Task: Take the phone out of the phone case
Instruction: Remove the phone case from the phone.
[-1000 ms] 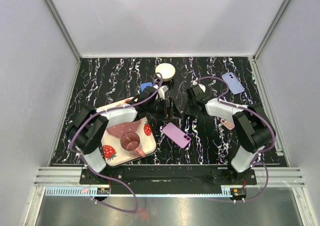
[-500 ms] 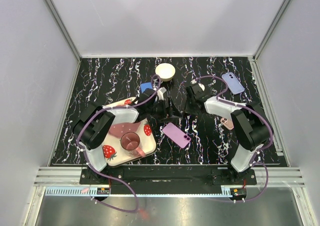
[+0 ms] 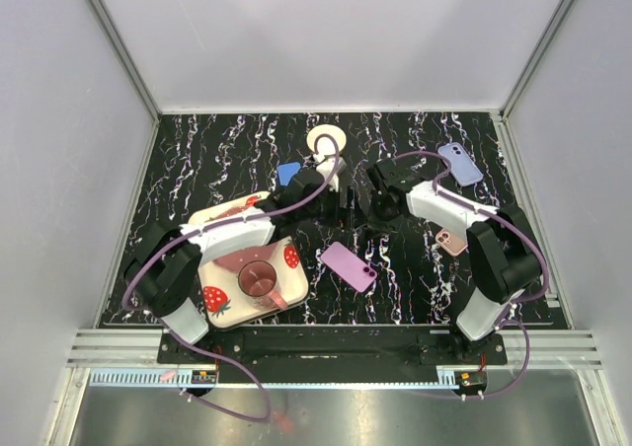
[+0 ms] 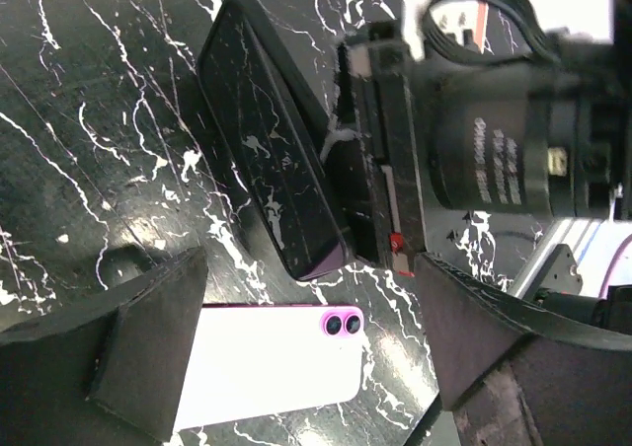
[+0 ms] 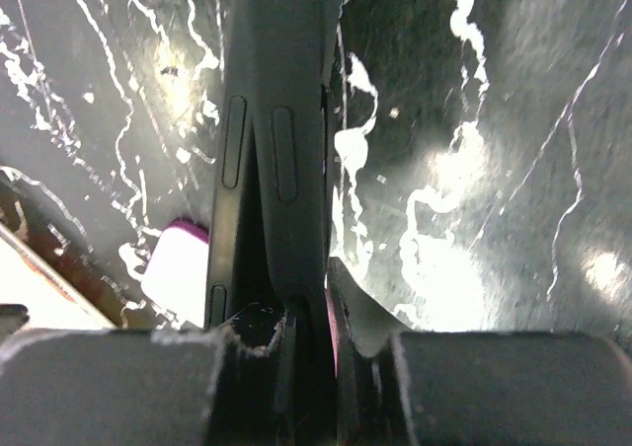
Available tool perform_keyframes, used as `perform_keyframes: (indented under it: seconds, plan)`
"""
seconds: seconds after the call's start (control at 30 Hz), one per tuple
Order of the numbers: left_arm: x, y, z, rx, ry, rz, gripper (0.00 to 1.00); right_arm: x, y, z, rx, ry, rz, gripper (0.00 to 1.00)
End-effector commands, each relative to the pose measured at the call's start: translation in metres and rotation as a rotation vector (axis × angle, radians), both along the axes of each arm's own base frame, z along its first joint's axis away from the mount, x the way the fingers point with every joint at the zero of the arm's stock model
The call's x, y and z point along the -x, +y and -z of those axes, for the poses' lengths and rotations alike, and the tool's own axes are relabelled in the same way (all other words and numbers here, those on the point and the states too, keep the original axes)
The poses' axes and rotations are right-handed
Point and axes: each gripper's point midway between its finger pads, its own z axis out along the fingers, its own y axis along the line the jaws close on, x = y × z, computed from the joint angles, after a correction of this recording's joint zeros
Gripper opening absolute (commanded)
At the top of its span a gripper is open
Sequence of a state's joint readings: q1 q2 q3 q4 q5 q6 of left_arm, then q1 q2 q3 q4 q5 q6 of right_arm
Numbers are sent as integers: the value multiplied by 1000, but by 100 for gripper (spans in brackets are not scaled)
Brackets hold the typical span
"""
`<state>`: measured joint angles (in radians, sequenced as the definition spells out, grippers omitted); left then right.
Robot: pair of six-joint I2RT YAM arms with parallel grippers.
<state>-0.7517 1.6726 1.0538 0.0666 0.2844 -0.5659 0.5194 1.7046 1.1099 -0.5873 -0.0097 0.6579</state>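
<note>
Right wrist view: your right gripper (image 5: 296,367) clamps the phone (image 5: 281,120), standing on edge, long axis running straight out from it; in the left wrist view, left gripper (image 4: 311,362) gapes wide nearby.

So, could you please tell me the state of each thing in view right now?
right tool: shut on the black phone.
left tool: open, gripping nothing.
black phone: held on edge, tilted.
purple phone: lying flat, cameras up.
lavender phone: lying flat, cameras up.
brown cup: upright on the strawberry tray.
</note>
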Motion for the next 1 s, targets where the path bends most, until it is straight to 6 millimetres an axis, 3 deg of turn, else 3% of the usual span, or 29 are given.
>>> perform_keyframes:
  seconds: [0.0,0.27,0.33,0.37,0.4,0.5,0.57,0.77,0.97]
  plan:
    - [-5,3,-27,-2,-262,-68,88,22,22,-31,-88,133,18,0]
    - [4,18,-25,-33,-364,-56,84,22,37,-47,-212,197,40,0]
    - [7,19,-34,8,-399,-58,84,20,40,-51,-252,190,41,0]
    - [11,23,-27,7,-399,-57,83,20,42,-54,-282,200,44,0]
    - [12,23,-41,54,-433,-70,83,16,41,-57,-305,189,52,0]
    - [17,33,-42,87,-459,-104,81,17,41,-60,-326,181,57,0]
    - [10,37,-38,52,-469,-135,80,17,41,-62,-336,182,55,0]
    - [14,31,-52,89,-483,-104,79,16,42,-64,-350,186,54,0]
    - [17,20,-49,28,-497,-65,76,17,43,-64,-367,189,48,0]
